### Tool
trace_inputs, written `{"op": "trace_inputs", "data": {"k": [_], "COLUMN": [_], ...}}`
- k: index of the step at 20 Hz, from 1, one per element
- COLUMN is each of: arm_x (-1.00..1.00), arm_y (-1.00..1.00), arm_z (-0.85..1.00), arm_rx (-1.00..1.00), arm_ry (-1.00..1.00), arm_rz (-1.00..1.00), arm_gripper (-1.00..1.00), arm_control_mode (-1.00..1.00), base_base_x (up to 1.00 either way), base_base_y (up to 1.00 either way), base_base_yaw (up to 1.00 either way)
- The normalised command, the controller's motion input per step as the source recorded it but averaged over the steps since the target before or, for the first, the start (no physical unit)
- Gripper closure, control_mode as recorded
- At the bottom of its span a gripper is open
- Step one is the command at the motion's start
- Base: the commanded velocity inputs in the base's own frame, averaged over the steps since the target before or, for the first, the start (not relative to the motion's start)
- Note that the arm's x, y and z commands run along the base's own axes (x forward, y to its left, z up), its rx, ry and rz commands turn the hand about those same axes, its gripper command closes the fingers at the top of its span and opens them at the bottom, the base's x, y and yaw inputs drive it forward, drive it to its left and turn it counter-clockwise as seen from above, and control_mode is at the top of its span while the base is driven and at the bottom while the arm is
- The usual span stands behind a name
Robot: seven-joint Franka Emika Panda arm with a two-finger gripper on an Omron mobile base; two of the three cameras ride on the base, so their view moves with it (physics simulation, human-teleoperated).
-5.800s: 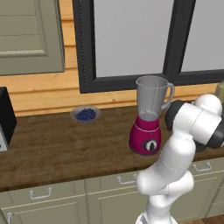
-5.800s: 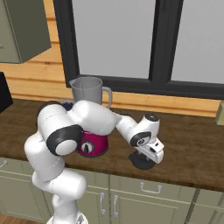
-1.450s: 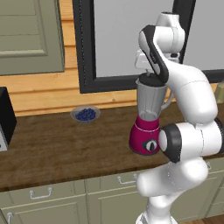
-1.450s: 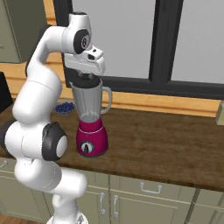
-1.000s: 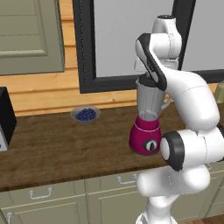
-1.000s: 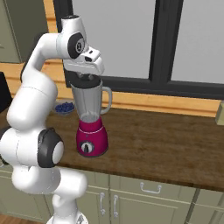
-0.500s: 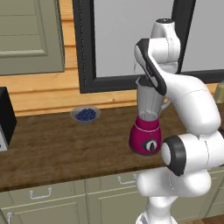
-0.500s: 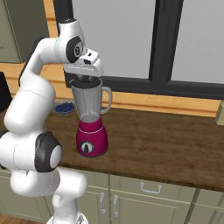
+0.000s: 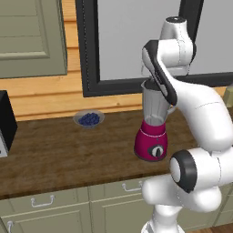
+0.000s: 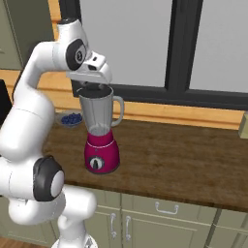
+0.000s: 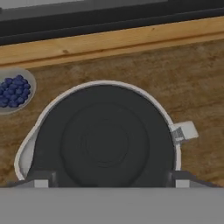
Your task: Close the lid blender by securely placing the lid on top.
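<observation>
The blender stands on the wooden counter (image 9: 68, 154), with a magenta base (image 9: 152, 145) (image 10: 101, 154) and a clear grey jar (image 9: 156, 103) (image 10: 99, 114). My gripper (image 10: 92, 86) (image 11: 109, 179) hangs straight over the jar's mouth, open above the black round lid (image 11: 105, 140) (image 10: 91, 90). From the hand view the lid covers nearly all of the jar's rim (image 11: 100, 84), which peeks out as a pale ring at the top and left. The jar's handle (image 11: 183, 131) (image 10: 119, 110) sticks out to one side. Whether the lid rests on the rim I cannot tell.
A small bowl of blueberries (image 9: 89, 119) (image 10: 71, 119) (image 11: 15, 90) sits behind and left of the blender. A black appliance (image 9: 4, 123) stands at the counter's left end. A dark window frame (image 10: 184, 53) runs along the back wall, and a beige object (image 10: 243, 126) is at far right.
My hand has risen with the lid, from low on the counter right of the blender up to the jar's rim. The blender and bowl have stayed put.
</observation>
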Motion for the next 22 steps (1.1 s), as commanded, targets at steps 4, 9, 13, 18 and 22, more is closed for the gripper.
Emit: {"op": "trace_inputs", "data": {"k": [4, 9, 13, 18, 22], "arm_x": [-1.0, -1.0, -0.85, -0.29, -0.03], "arm_y": [0.5, 0.93, 0.95, 0.51, 0.07], "arm_z": [0.14, -0.25, -0.64, -0.59, -0.16], "arm_rx": [-0.1, -0.07, -0.15, -0.14, -0.01], "arm_ry": [-0.11, 0.0, 0.05, 0.02, 0.0], "arm_rz": [0.0, 0.0, 0.0, 0.0, 0.0], "arm_gripper": [-1.0, -1.0, -1.0, -1.0, -1.0], "arm_control_mode": [-1.0, -1.0, -1.0, -1.0, -1.0], "base_base_x": [0.0, 0.0, 0.0, 0.0, 0.0], "base_base_y": [0.0, 0.0, 0.0, 0.0, 0.0], "base_base_yaw": [0.0, 0.0, 0.0, 0.0, 0.0]}}
